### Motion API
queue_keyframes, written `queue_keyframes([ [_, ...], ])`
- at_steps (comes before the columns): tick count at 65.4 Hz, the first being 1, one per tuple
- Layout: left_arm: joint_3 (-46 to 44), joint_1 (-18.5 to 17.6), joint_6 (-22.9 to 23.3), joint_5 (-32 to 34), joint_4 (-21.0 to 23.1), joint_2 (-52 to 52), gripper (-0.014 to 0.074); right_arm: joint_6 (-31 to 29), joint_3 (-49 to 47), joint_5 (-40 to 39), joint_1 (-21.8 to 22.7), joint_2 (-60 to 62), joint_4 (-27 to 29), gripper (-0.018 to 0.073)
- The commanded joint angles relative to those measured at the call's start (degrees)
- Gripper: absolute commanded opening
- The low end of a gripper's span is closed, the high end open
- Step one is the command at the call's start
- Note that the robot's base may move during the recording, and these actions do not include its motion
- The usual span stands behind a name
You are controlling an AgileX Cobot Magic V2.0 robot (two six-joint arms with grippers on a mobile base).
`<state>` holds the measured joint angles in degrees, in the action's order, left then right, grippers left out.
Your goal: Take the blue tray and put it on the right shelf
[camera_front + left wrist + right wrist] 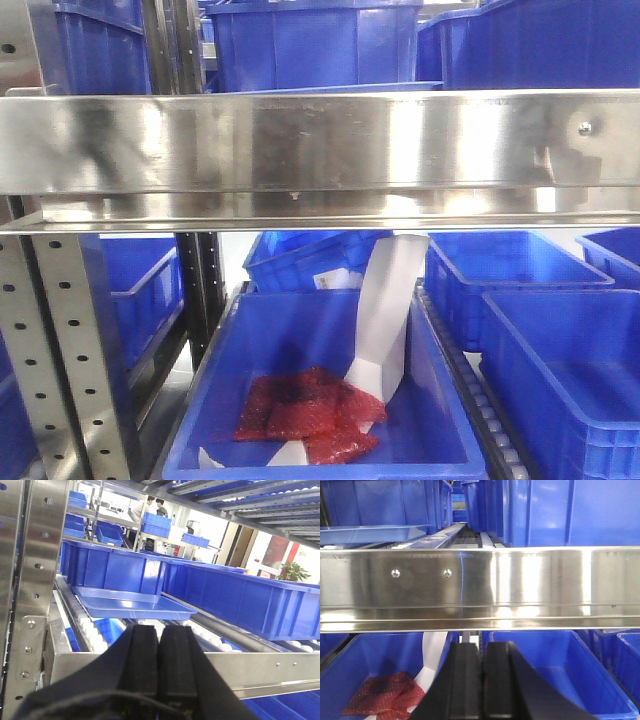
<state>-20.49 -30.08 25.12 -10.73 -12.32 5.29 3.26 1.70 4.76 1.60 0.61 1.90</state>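
The blue tray (131, 603) lies flat on the white rollers (87, 630) of a steel rack shelf (260, 667), just in front of a row of deep blue bins (112, 570) and touched by neither arm. The left gripper (159, 665) hangs near the shelf's front lip, its black fingers (142, 665) pressed together on nothing. The right gripper (481, 682) sits below a shiny shelf lip (480, 587) — fingers together too, empty. Beneath, a bin (300, 340) holds red mesh packets (310, 410) and a white folded card (385, 310).
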Motion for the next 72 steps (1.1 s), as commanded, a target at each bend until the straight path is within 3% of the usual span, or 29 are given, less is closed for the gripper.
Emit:
queue_keyframes([
  [1,-1.46,-0.38,-0.13,5.13,-0.42,0.57,-0.0048,0.07,-1.36,-4.76,-0.2,1.17,-0.56,0.0054],
  [24,-1.33,-0.38,-0.13,5.13,-0.42,0.46,-0.0048,0.07,-1.36,-4.76,-0.2,1.17,-0.56,0.0054],
  [31,-1.33,0.59,-1.61,5.74,-2.17,-0.13,-0.0048,0.07,-1.36,-4.76,-0.2,1.17,-0.56,0.0054],
  [34,-1.23,1.4,-7.21,5.29,1.02,-0.2,-0.0048,0.07,-1.36,-4.76,-0.2,1.17,-0.56,0.0054],
  [37,-1.11,3.4,-20.05,3.76,8.09,-0.51,-0.0048,0.07,-1.36,-4.76,-0.2,1.17,-0.56,0.0054],
  [40,-0.03,6.48,-29.45,3.46,14.0,-1.03,-0.0048,0.07,-1.36,-4.76,-0.2,1.17,-0.56,0.0054],
  [48,6.88,15.71,-37.99,9.29,27.53,-3.05,-0.0048,0.07,-1.36,-4.76,-0.2,1.17,-0.56,0.0054],
  [58,16.77,23.01,-38.38,12.82,27.86,-4.57,-0.0048,0.07,-1.36,-4.76,-0.2,1.17,-0.56,0.0054],
  [67,23.55,25.8,-26.91,15.02,19.95,-6.89,-0.0048,0.07,-1.36,-4.76,-0.2,1.17,-0.56,0.0054],
  [72,23.67,25.92,-26.68,12.78,17.8,-6.67,-0.0048,0.07,-1.36,-4.76,-0.2,1.17,-0.56,0.0054],
])
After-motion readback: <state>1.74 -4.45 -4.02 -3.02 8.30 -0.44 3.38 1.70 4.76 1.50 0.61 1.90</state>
